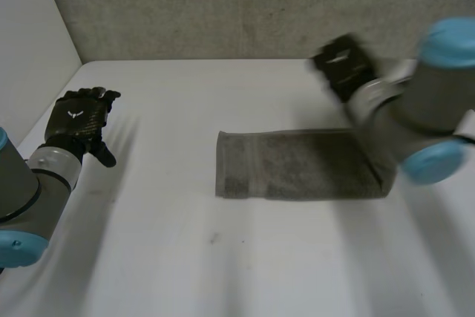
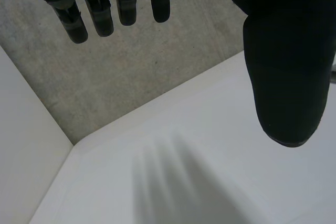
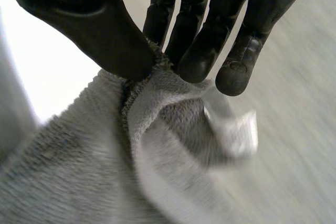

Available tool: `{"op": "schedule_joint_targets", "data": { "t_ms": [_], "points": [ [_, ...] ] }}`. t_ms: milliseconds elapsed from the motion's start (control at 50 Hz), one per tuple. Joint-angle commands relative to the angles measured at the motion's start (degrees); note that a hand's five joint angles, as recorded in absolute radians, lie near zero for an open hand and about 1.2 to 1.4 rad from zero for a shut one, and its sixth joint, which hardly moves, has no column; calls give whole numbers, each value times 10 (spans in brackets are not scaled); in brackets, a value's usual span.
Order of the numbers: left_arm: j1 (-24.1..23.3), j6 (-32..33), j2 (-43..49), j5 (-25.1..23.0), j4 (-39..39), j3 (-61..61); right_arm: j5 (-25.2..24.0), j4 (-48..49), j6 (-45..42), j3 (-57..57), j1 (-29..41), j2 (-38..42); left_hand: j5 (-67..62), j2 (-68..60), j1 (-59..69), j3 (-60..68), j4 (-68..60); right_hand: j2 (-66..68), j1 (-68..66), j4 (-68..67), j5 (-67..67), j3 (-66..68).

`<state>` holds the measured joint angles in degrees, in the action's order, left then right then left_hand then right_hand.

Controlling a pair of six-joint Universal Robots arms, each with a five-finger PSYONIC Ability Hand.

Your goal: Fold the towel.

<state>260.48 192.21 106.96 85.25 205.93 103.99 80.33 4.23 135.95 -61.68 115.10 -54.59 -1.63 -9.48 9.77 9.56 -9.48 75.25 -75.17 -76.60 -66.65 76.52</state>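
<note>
White table (image 1: 223,272), grey wall behind. Left hand (image 1: 78,120) waits at the left, fingers straight and holding nothing, well apart from the towel (image 1: 297,172) lying mid-table. Right hand (image 3: 105,30) pinches what looks like its right-end corner; carry that corner low and leftward, with edges aligned.

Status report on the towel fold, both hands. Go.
Right hand shut on grey towel, pinching an edge between thumb and fingers. Left hand open, apart from towel, over the white table. No obstacle seen.
</note>
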Motion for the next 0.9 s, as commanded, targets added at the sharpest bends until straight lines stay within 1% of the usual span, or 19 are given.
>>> {"op": "schedule_joint_targets", "data": {
  "t_ms": [20, 100, 340, 360, 380, 400, 420, 500, 520, 540, 580, 600, 640, 700, 740, 840, 860, 880, 900],
  "points": [
    [3, 0, 0, 0, 0, 1, 7, 32, -8, -17, 150, 71, 16, -5, 2, 4, -5, 48, -48, -34, -33, 35],
    [5, 0, 0, 0, 0, 1, 7, 36, -23, -28, 193, 106, 16, -5, 2, 4, -5, 48, -48, -34, -33, 35],
    [4, 0, 0, -1, 0, 2, 7, 25, -38, -36, 198, 98, 16, -5, 2, 4, -5, 48, -48, -34, -33, 35],
    [4, 0, 0, 0, 0, 1, 9, 23, -37, -42, 195, 86, 16, -5, 2, 4, -5, -32, 31, 45, 46, -45],
    [4, 0, 0, 0, 0, 1, 9, 23, -37, -42, 195, 86, 16, -5, 2, 4, -5, -33, 32, 46, 47, -45],
    [3, 1, 0, 0, 0, 2, 11, 24, -32, -56, 195, 73, 16, -5, 2, 4, -5, -442, 442, 456, 456, -455],
    [3, 1, 0, -1, 0, 2, 7, 26, -29, -78, 194, 54, 16, -5, 2, 4, -5, -652, 652, 666, 667, -665],
    [3, 1, 0, -1, 0, 2, 5, 38, -24, -122, 181, 11, 16, -5, 2, 4, -5, -652, 652, 666, 667, -665],
    [4, 1, 0, -1, 0, 2, 6, 49, -14, -145, 159, -10, 16, -5, 2, 4, -5, -652, 652, 666, 667, -665],
    [4, 1, 0, -1, 0, 2, 6, 49, -14, -145, 159, -10, 16, -5, 2, 4, -5, -652, 652, 666, 667, -665],
    [5, 1, 0, -1, 1, 4, 11, 72, 36, -187, 110, -51, 16, -5, 2, 4, -5, -652, 652, 666, 667, -665],
    [5, 1, 0, -1, 1, 4, 11, 72, 36, -187, 109, -51, 16, -5, 2, 4, -5, -652, 652, 666, 667, -665],
    [5, 1, 0, -1, 1, 4, 12, 76, 99, -229, 61, -80, 16, -5, 2, 4, -5, -652, 652, 666, 667, -665],
    [4, 1, 0, -1, 1, 4, 11, 75, 120, -247, 34, -86, 16, -5, 2, 4, -5, -652, 652, 666, 667, -665],
    [2, 1, 0, -1, 1, 4, 8, 76, 140, -280, -10, -87, 16, -5, 2, 4, -5, -652, 652, 666, 667, -665],
    [-2, 1, 0, -1, 1, 4, 4, 84, 122, -316, -52, -74, 16, -5, 2, 4, -5, -651, 650, 664, 665, -663],
    [-2, 1, 0, -1, 1, 4, 4, 89, 111, -321, -61, -62, 16, -5, 2, 4, -5, -565, 564, 579, 579, -578],
    [-2, 1, 0, -1, 1, 4, 4, 89, 111, -321, -61, -62, 16, -5, 2, 4, -5, -564, 563, 578, 578, -577],
    [-3, 1, 0, -1, 1, 5, 8, 96, 98, -324, -67, -52, 16, -5, 2, 4, -5, -483, 482, 496, 497, -495]
  ]
}}
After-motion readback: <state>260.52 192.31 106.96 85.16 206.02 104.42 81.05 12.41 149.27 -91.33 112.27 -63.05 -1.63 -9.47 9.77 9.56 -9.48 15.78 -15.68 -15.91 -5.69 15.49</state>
